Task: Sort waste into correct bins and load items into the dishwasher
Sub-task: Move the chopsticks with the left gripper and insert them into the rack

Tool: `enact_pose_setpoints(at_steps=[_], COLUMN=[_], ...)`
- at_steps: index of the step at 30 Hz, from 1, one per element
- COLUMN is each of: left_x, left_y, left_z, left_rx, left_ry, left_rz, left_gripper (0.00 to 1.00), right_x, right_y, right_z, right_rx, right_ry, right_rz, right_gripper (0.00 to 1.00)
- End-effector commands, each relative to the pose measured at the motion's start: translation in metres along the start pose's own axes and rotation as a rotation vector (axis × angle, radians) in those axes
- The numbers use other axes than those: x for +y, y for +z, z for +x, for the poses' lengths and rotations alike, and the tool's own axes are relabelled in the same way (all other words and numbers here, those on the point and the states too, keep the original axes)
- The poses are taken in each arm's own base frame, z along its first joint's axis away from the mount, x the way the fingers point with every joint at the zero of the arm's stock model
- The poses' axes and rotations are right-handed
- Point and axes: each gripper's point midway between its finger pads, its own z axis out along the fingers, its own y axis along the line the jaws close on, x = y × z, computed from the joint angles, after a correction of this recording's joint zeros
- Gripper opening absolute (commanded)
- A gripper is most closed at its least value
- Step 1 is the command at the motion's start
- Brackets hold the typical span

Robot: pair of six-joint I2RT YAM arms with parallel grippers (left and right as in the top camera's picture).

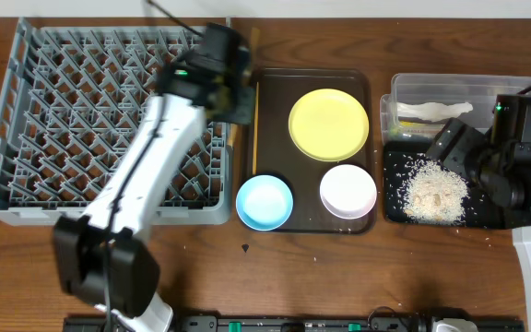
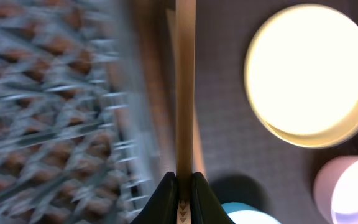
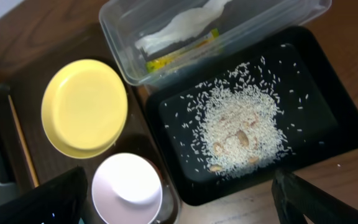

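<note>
Wooden table, dish rack [image 1: 26, 120] at left. Left gripper [image 2: 184, 180] is pinched shut on a wooden chopstick [image 2: 185, 93] beside the rack, over the serving tray [image 1: 362, 78] edge (light, stiff, smooth; probably pivots unless gripped mid-length). Right gripper [image 3: 179, 186] hangs open over the black tray [image 3: 328, 124].

Even, bright light falls from above and the shadows are soft. In the left wrist view the rack [image 2: 55, 106] smears with blur and the plate [image 2: 309, 74] glares near-white. The right wrist view is sharp.
</note>
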Motion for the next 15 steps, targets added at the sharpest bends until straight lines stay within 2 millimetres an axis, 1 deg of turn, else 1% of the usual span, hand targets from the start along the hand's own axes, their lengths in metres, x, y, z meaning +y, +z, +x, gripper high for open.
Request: enact_pose_setpoints(at_steps=[1, 4, 8, 11, 12, 15], left_x=[0.04, 0.052, 0.056, 0.057, 0.057, 0.058], left_y=[0.005, 0.017, 0.033, 0.044, 0.045, 0.049], left_z=[0.004, 0.015, 0.029, 0.033, 0.034, 0.037], left_rx=[0.028, 0.076, 0.131, 0.156, 0.161, 0.175], left_ry=[-0.084, -0.126, -0.146, -0.147, -0.147, -0.148], left_rz=[-0.083, -0.1, -0.109, -0.112, -0.112, -0.113], left_gripper=[0.08, 0.08, 0.08, 0.21, 0.24, 0.25], right_x=[-0.005, -0.006, -0.007, -0.007, -0.007, -0.007], right_y=[-0.003, -0.003, -0.003, -0.003, -0.003, -0.003], right_z=[-0.002, -0.001, 0.001, 0.001, 0.001, 0.001], right_rx=[-0.005, -0.002, 0.007, 0.008, 0.008, 0.01], right_ry=[-0.013, -0.013, -0.013, -0.013, -0.013, -0.014], right_rz=[0.019, 0.021, 0.025, 0.026, 0.026, 0.027], right_gripper=[0.94, 0.94, 0.94, 0.94, 0.94, 0.94])
